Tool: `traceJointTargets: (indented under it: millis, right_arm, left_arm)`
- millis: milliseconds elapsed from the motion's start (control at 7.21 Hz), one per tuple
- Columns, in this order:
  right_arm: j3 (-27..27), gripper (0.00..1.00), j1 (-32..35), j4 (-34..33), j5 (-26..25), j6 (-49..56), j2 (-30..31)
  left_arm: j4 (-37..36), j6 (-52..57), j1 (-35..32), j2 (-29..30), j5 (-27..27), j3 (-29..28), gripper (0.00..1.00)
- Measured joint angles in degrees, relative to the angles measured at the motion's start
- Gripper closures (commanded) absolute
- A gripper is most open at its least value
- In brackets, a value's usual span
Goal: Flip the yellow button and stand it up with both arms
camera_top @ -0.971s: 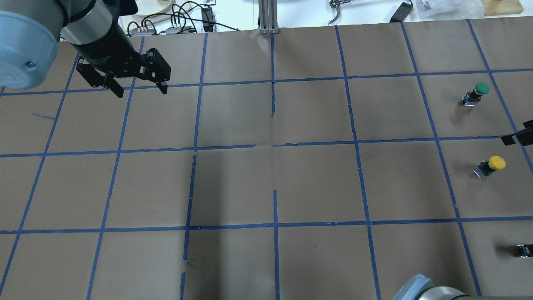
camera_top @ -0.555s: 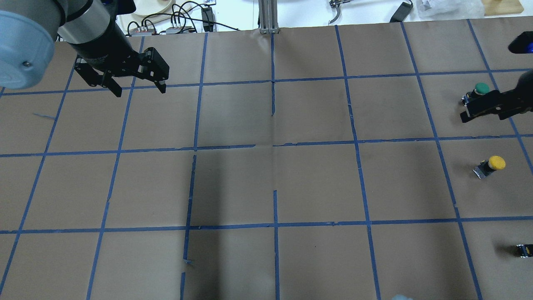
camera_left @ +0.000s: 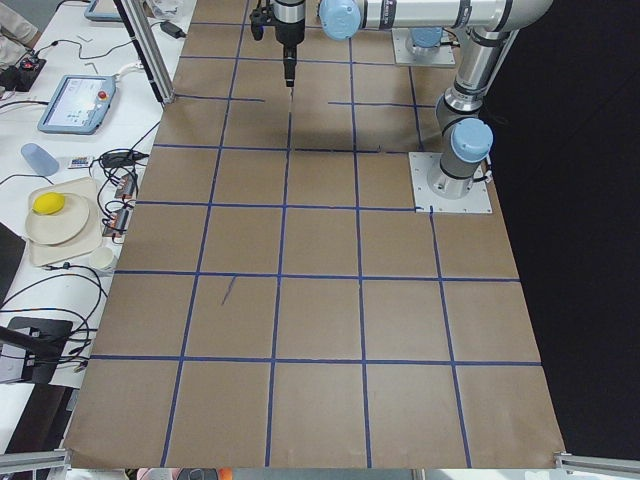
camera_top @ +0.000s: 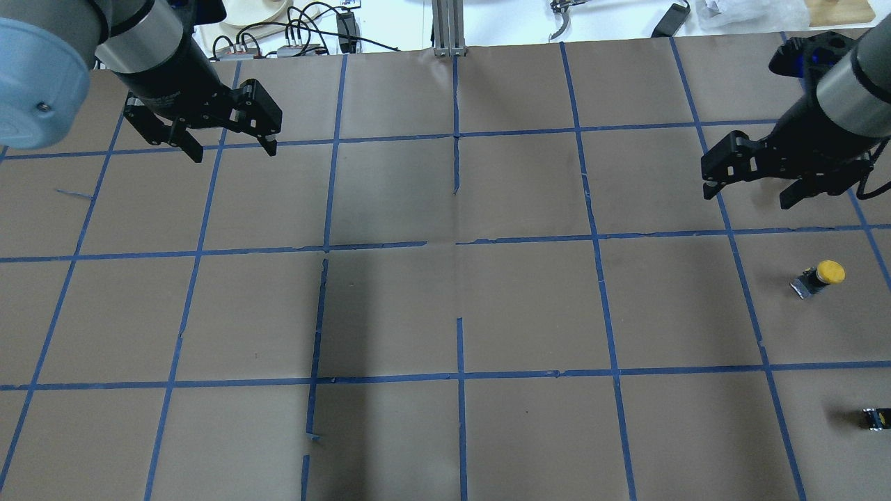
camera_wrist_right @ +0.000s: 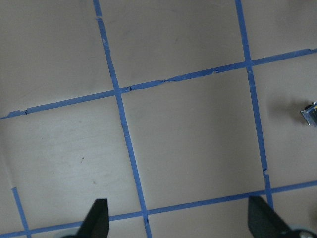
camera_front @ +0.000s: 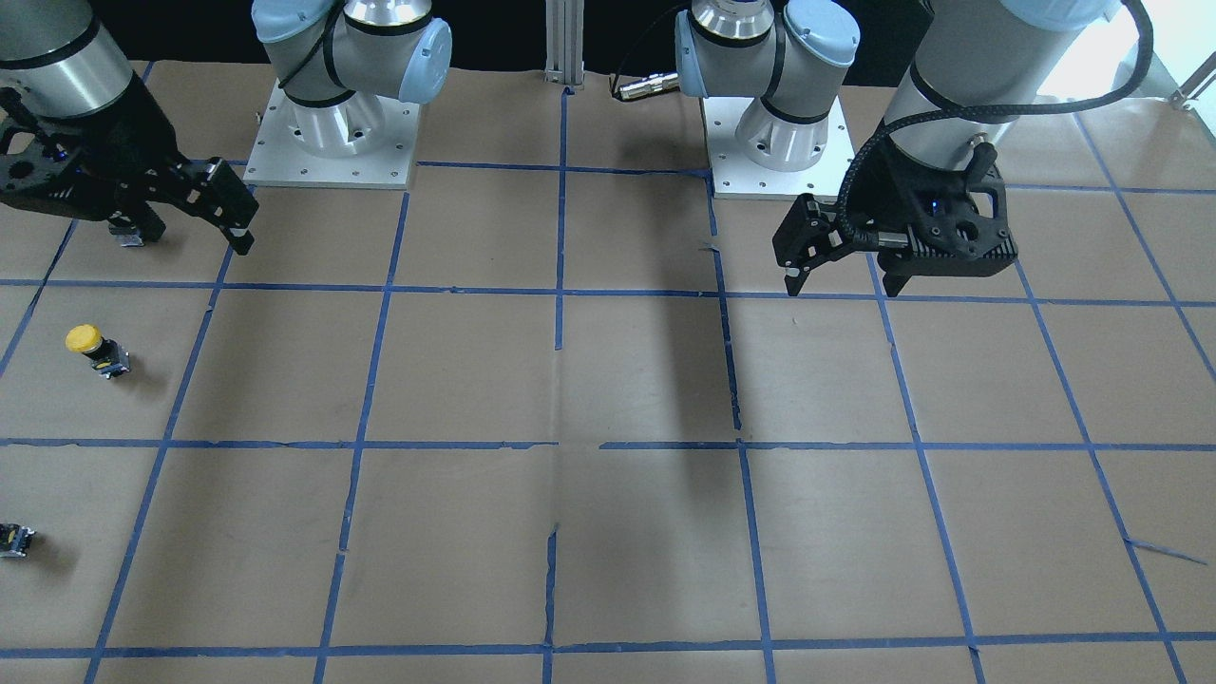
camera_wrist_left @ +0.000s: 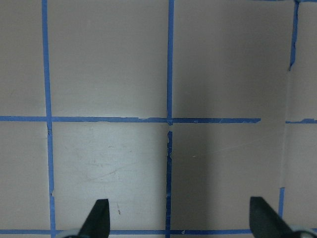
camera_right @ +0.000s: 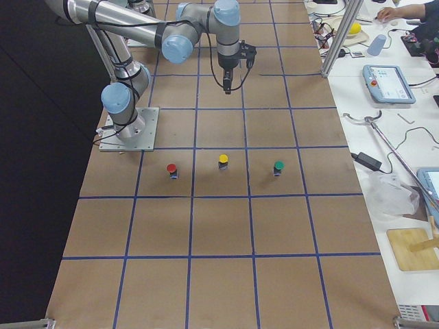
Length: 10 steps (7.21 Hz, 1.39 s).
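Note:
The yellow button (camera_top: pixel 821 276) sits on the brown paper at the table's right side. It also shows in the front view (camera_front: pixel 93 348) and, with its cap up, in the exterior right view (camera_right: pixel 223 161). My right gripper (camera_top: pixel 747 198) is open and empty. It hangs high over the right column, apart from the button, and shows at the front view's left (camera_front: pixel 193 239). My left gripper (camera_top: pixel 237 153) is open and empty, far off at the back left, and shows at the front view's right (camera_front: pixel 843 285). Both wrist views show spread fingertips (camera_wrist_left: pixel 99 218) (camera_wrist_right: pixel 96 218) over bare paper.
A red-capped button (camera_right: pixel 171 168) and a green-capped button (camera_right: pixel 278 166) flank the yellow one. In the overhead view my right arm hides the green one. A small dark switch block (camera_top: pixel 876 417) lies at the right edge. A switch base (camera_wrist_right: pixel 309 114) shows at the right wrist view's edge. Blue tape lines grid the paper.
My right arm has swung in from the overhead view's right edge, moving left, and now covers the green button. The left gripper has barely moved. The yellow button has not moved.

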<state>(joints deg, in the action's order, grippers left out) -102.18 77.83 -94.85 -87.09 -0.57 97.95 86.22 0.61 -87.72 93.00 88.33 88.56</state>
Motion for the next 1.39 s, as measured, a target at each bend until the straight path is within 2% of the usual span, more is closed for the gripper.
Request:
traceJointTargets:
  millis: [277, 832, 1387]
  right_arm:
    - [3.55, 0.0, 4.1, 4.86, -0.86, -4.81, -0.19]
    - [9.1, 0.0, 9.52, 7.07, -3.21, -5.67, -3.95]
    - [9.87, 0.0, 10.51, 7.38, -3.51, -5.37, -5.08]
  left_arm:
    - [0.0, 0.0, 0.01, -0.01, 0.0, -0.02, 0.0]
    - [0.0, 0.0, -0.01, -0.03, 0.0, -0.06, 0.0]
    - [0.0, 0.0, -0.04, -0.02, 0.0, -0.06, 0.0]
